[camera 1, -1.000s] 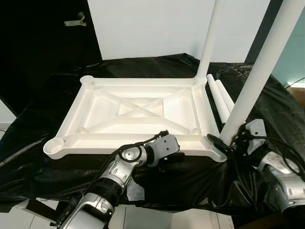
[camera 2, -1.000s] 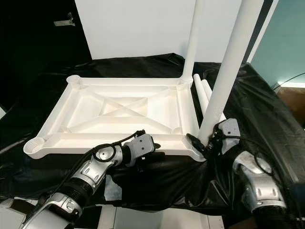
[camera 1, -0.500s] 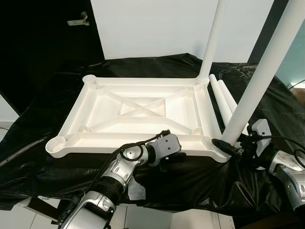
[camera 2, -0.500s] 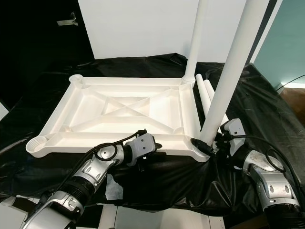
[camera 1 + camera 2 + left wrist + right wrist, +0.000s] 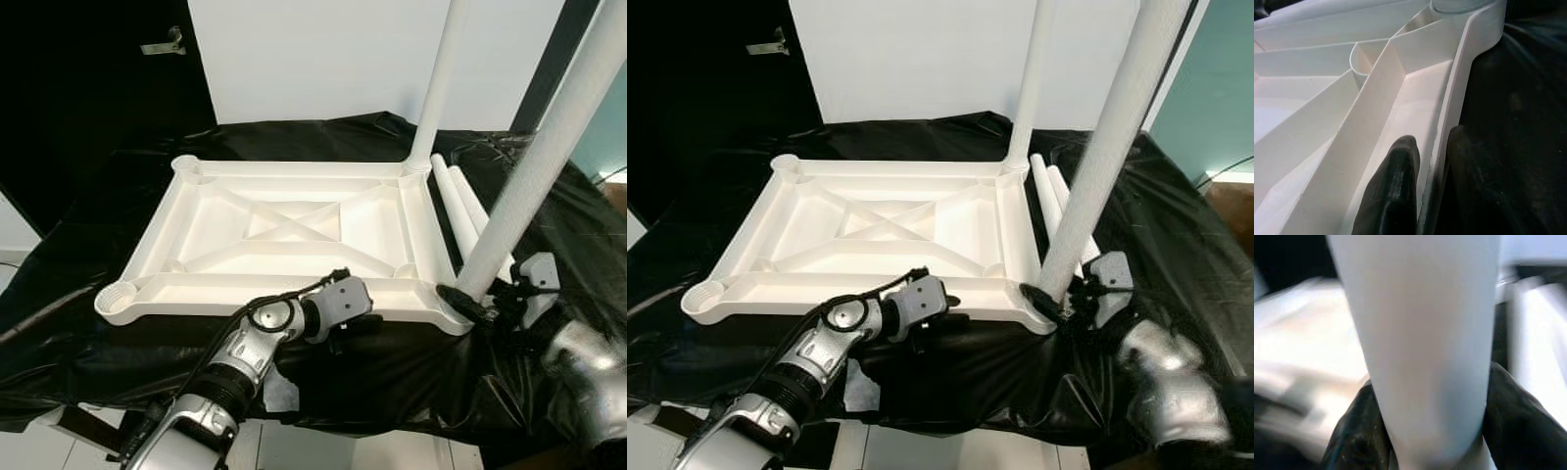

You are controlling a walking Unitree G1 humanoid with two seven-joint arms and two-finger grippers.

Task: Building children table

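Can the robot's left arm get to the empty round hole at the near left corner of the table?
Probably yes. The left gripper grips the table top's near rim, and the bare rim leads unblocked to the empty hole. It must let go first.

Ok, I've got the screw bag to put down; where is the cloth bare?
Bare black cloth lies left of the upturned tabletop and along its far edge. Crowded on the right: two loose legs, the right gripper on the near leg.
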